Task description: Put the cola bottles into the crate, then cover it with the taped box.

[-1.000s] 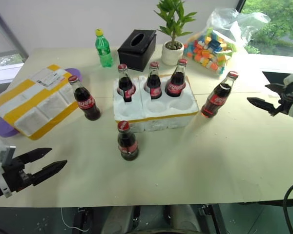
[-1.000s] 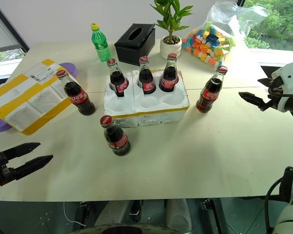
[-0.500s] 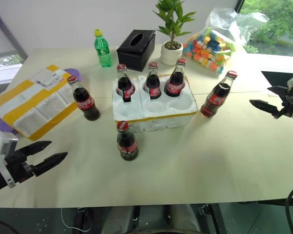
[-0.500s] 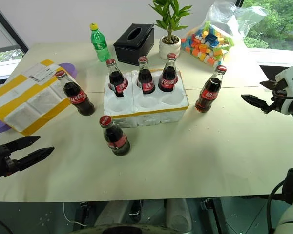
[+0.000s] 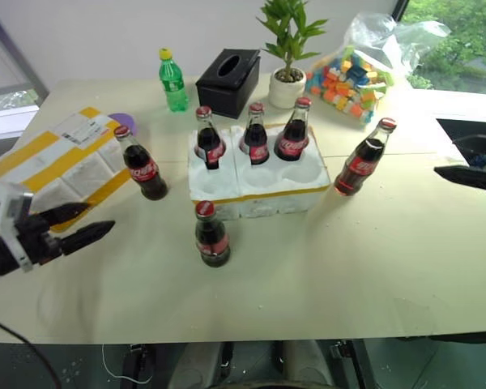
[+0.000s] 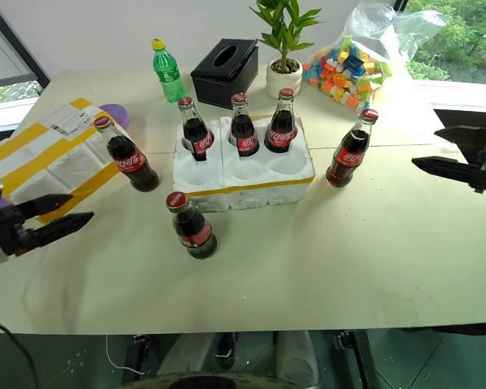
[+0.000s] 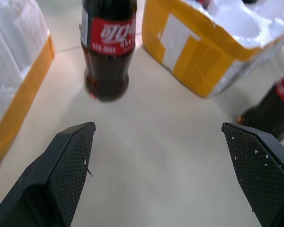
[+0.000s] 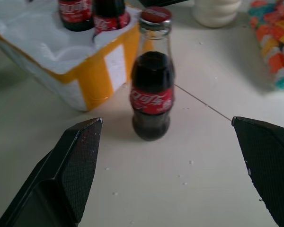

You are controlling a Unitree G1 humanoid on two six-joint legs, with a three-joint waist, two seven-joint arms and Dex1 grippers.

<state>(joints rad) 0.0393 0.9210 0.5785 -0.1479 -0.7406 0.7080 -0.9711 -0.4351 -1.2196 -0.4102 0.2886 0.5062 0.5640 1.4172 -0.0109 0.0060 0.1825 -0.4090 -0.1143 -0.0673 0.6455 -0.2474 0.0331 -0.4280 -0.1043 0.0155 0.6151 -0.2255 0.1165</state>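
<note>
- Small green plastic bottle with a yellow cap point(image 5: 172, 81): upright, well apart from the left claw point(image 5: 97, 217), far beyond it and towards the right claw point(image 5: 445, 154).
- Black rectangular tissue box with an oval slot point(image 5: 228, 73): just beside the green bottle, on its right-claw side.
- Leafy green plant in a round white pot point(image 5: 288, 85): next along.
- Clear plastic bag of many-coloured blocks point(image 5: 352, 77): beyond the right claw, towards the left claw.
- Pale beige tabletop point(image 5: 373, 267): bears all of these and spreads between the two claws.

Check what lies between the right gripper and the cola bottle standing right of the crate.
Only bare table: in the right wrist view the open right gripper faces that cola bottle with nothing between.
</note>
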